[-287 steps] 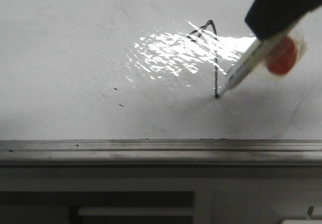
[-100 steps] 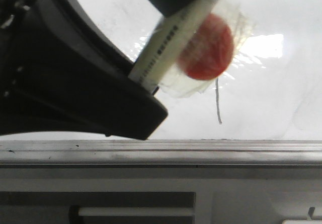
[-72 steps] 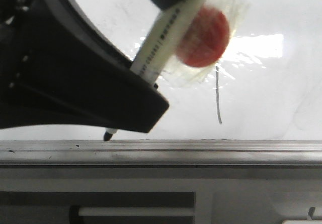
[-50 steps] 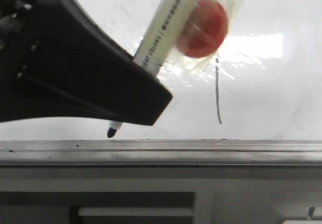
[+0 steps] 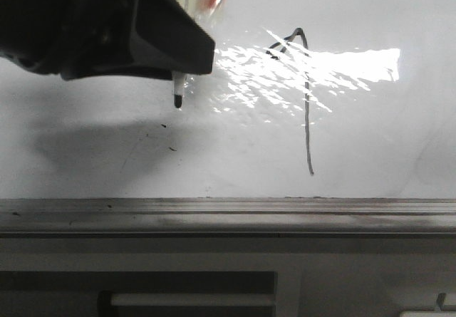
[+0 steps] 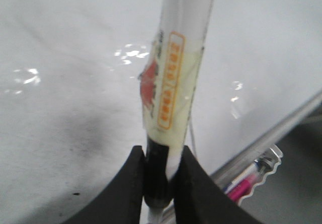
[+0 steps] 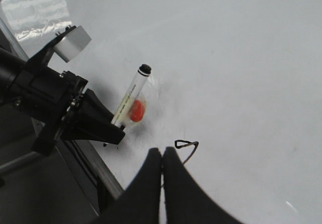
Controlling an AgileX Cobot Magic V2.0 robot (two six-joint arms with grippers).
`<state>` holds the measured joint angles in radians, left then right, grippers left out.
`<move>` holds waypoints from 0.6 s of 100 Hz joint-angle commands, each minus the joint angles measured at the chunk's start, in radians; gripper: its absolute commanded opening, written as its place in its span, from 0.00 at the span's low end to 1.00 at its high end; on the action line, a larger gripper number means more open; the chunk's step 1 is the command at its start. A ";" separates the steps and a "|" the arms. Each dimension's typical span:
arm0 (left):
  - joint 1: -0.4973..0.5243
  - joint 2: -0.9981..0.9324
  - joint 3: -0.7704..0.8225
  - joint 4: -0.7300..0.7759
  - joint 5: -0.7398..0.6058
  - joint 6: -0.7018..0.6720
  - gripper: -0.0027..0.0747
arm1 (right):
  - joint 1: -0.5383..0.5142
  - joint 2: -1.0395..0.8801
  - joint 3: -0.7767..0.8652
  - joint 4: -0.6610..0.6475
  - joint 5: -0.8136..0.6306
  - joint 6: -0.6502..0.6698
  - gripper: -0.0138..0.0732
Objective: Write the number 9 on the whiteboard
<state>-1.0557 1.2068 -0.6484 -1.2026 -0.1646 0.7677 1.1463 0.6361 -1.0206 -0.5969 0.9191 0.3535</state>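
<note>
The number 9 [image 5: 308,117] is a thin black stroke with a hooked peak on the glossy whiteboard [image 5: 370,18], right of centre. My left gripper [image 5: 182,60] is at the upper left, shut on a white marker [image 5: 178,92] that has a red disc taped to it. The black tip points down, just above the board and left of the stroke. In the left wrist view the fingers [image 6: 126,194] clamp the marker [image 6: 176,83]. My right gripper [image 7: 162,156] is shut and empty, over the number 9 [image 7: 187,144]. Its view shows the left gripper [image 7: 95,123] and the marker [image 7: 131,98].
A grey metal ledge [image 5: 228,214] runs along the board's lower edge. A bright glare patch [image 5: 320,64] crosses the stroke. Small black specks [image 5: 167,137] lie below the marker tip. Spare pens, one pink [image 6: 246,183], lie beyond the ledge in the left wrist view.
My left gripper has risen with the marker; its tip went from just above the ledge to mid-board height. The stroke's hooked top, hidden before, now shows.
</note>
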 commanded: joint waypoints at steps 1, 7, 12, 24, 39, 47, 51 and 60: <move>-0.002 0.026 -0.030 -0.079 -0.086 0.035 0.01 | 0.001 0.002 -0.022 -0.052 -0.031 0.023 0.09; -0.002 0.046 -0.030 -0.161 -0.113 0.083 0.01 | 0.001 0.002 -0.022 -0.052 -0.023 0.023 0.09; -0.002 0.055 -0.030 -0.233 -0.159 0.125 0.01 | 0.001 0.002 -0.022 -0.052 -0.015 0.023 0.09; -0.002 0.055 -0.030 -0.312 -0.268 0.201 0.01 | 0.001 0.002 -0.022 -0.052 -0.011 0.024 0.09; 0.000 0.062 -0.032 -0.329 -0.265 0.207 0.01 | 0.001 0.002 -0.022 -0.053 -0.013 0.024 0.09; 0.000 0.081 -0.032 -0.329 -0.250 0.207 0.01 | 0.001 0.002 -0.022 -0.055 -0.013 0.024 0.09; 0.000 0.089 -0.032 -0.329 -0.250 0.207 0.01 | 0.001 0.002 -0.022 -0.055 -0.013 0.024 0.09; 0.000 0.108 -0.032 -0.335 -0.256 0.207 0.01 | 0.001 0.002 -0.022 -0.055 -0.017 0.026 0.09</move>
<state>-1.0573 1.3012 -0.6605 -1.5302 -0.3604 0.9717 1.1463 0.6361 -1.0206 -0.6016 0.9652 0.3733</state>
